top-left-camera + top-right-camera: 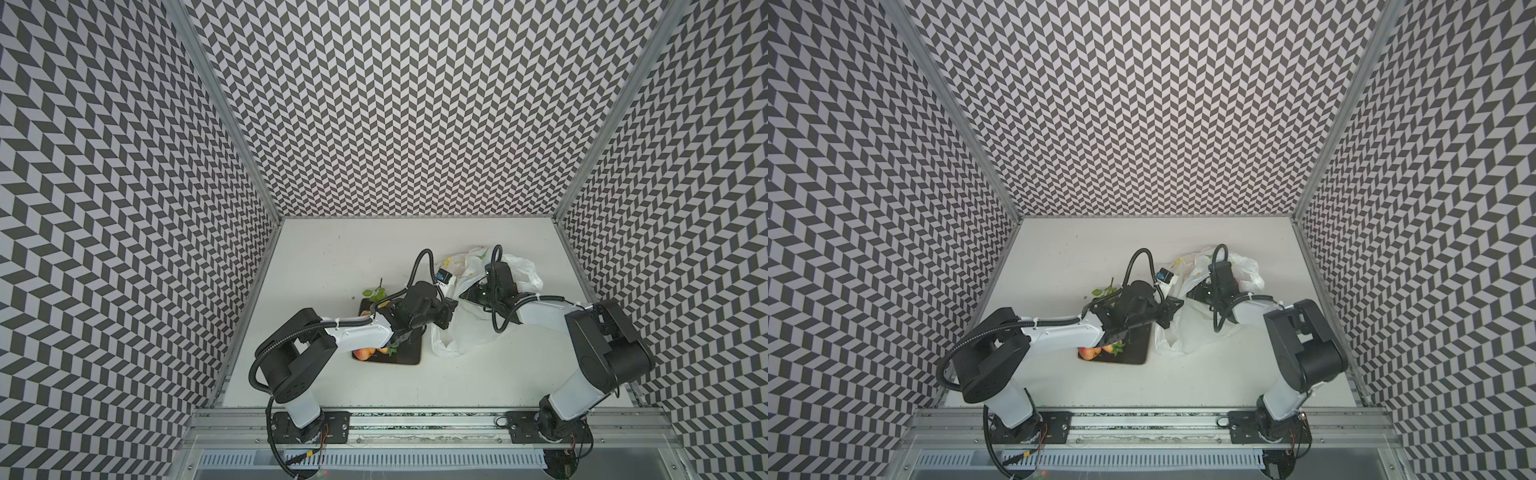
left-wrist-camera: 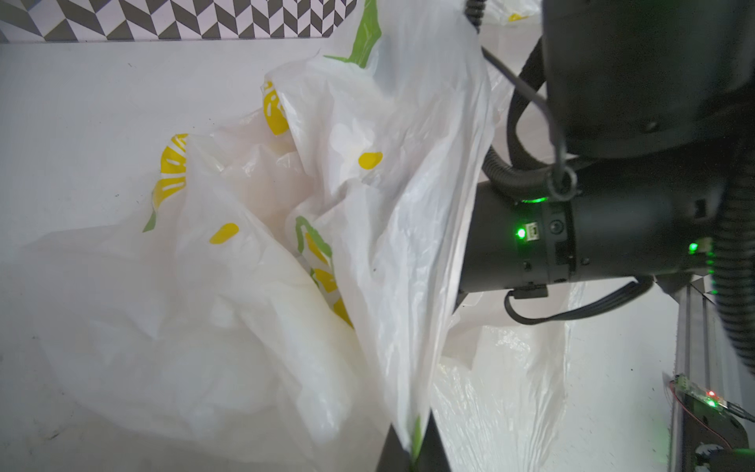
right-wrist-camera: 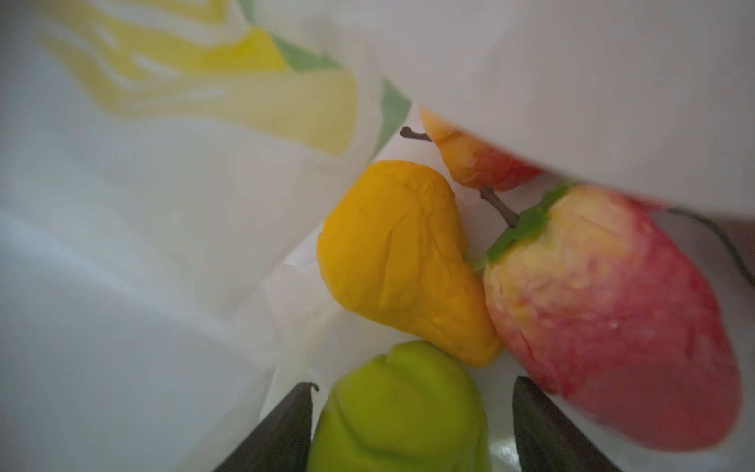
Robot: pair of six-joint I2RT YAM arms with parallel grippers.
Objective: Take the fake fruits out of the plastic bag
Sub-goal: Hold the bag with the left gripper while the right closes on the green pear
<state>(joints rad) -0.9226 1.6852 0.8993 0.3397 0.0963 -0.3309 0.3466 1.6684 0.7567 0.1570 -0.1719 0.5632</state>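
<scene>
Both top views look steeply down from high above the near edge of the bench [image 1: 332, 257], far enough off to take in the patterned walls [image 1: 395, 104] and the plastic bag [image 1: 465, 332], and they share almost the whole scene with only a slight sideways shift. The left wrist view sits close against the outside of the plastic bag and faces across the bench toward the right arm [image 2: 592, 245]. The right wrist view looks from inside the bag, very near, past the right end effector [image 3: 410, 386] at blurred fake fruits [image 3: 392, 261].

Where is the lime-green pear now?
The lime-green pear lies inside the plastic bag in the right wrist view, between the open fingers of the right hand, beside the orange pear.
</scene>
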